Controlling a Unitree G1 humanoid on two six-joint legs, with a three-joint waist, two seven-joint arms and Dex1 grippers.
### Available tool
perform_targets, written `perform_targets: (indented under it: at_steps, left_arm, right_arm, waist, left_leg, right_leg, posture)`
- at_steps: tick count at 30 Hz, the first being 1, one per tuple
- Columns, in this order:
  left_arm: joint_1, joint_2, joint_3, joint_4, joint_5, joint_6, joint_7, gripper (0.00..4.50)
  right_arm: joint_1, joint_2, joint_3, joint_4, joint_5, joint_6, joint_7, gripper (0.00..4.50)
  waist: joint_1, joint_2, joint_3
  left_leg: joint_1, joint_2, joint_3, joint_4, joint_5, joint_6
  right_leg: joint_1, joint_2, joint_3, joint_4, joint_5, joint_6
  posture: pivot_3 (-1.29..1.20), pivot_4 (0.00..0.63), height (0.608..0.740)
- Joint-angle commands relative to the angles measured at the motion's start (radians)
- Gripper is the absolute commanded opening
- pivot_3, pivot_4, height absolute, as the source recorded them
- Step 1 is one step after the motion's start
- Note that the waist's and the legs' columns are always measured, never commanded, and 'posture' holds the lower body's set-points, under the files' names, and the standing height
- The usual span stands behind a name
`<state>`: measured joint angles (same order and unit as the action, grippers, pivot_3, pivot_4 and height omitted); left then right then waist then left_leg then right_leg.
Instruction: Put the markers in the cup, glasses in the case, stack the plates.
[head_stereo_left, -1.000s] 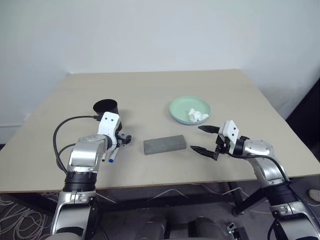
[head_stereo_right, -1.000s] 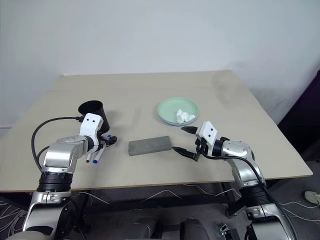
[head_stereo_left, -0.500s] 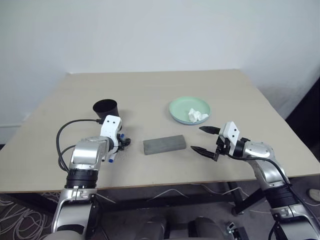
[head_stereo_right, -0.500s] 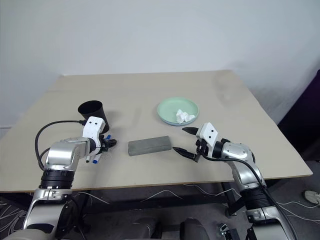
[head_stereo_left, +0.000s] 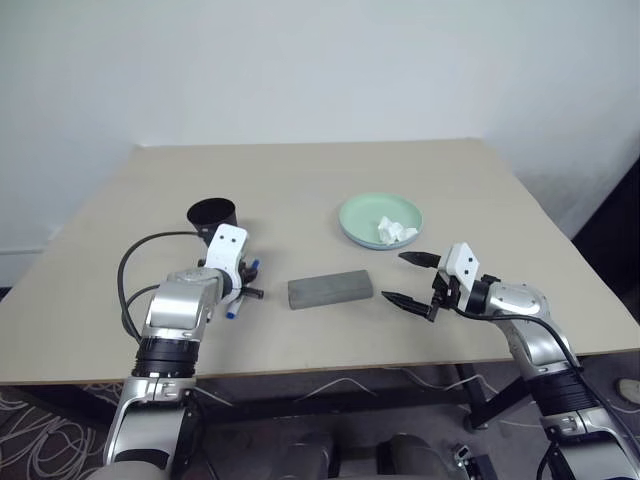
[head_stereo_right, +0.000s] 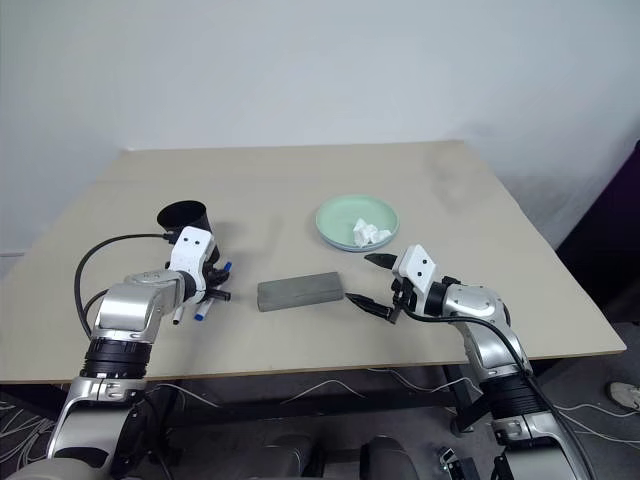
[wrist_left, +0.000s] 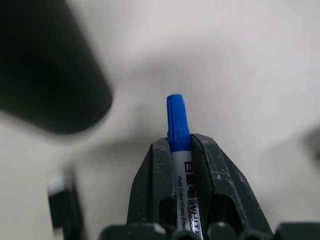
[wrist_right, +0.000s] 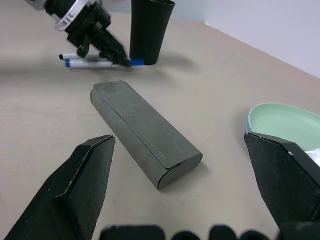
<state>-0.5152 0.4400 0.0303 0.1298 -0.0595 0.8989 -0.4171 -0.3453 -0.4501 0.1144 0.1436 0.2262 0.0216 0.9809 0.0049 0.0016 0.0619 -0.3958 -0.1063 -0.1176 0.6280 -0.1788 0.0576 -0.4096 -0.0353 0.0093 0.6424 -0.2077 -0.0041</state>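
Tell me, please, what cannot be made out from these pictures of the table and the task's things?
- The case is shut, so whether the glasses lie inside is hidden.
- The blue plate is a mere rim under the green plate.
- The second marker, left wrist view: blurred, cut by the edge.
- The cup: its inside is too dark.

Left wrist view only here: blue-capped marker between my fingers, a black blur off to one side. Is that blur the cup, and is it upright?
Observer: Yes, the cup stands upright on the table, just beyond the blue-capped marker in the left gripper.
Operator: Where is the other arm?
Observer: The right gripper hangs open beside one end of the closed grey case.
Operator: And the plates?
Observer: The mint green plate sits beyond the case, with a crumpled white tissue in it.
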Motion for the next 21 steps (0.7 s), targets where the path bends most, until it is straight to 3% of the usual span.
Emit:
perform_targets:
  at_steps: [1, 8, 21]
  left_arm:
    - [-0.037, 0.009, 0.013, -0.039, -0.023, -0.180, -0.039, 0.08]
    - [-0.127, -0.016, 0.100, 0.040, -0.083, -0.568, -0.056, 0.08]
    - [-0.432, 0.044, 0.108, 0.750, 0.064, -1.243, 0.144, 0.08]
  right_arm:
    - [-0.033, -0.001, -0.016, -0.011, 0.003, -0.020, -0.007, 4.50]
    - [-0.042, 0.002, -0.016, -0.002, 0.002, -0.024, -0.009, 4.50]
    - [-0.052, 0.011, -0.012, 0.009, 0.003, -0.030, -0.014, 4.50]
  waist:
    - [0.000, 0.000, 0.000]
    - [0.001, 0.000, 0.000]
    - [0.010, -0.001, 0.000]
  left_leg:
    - [0.000, 0.000, 0.000, 0.000, 0.000, 0.000]
    - [-0.001, 0.000, 0.000, -0.001, 0.000, 0.000]
    - [0.000, 0.000, 0.001, 0.000, 0.000, 0.000]
  right_leg:
    - [0.000, 0.000, 0.000, 0.000, 0.000, 0.000]
    - [-0.001, 0.000, 0.000, -0.001, 0.000, 0.000]
    - [0.000, 0.000, -0.001, -0.001, 0.002, 0.003]
  posture:
    - [0.00, 0.000, 0.736]
    - [0.00, 0.000, 0.736]
    - [0.00, 0.000, 0.736]
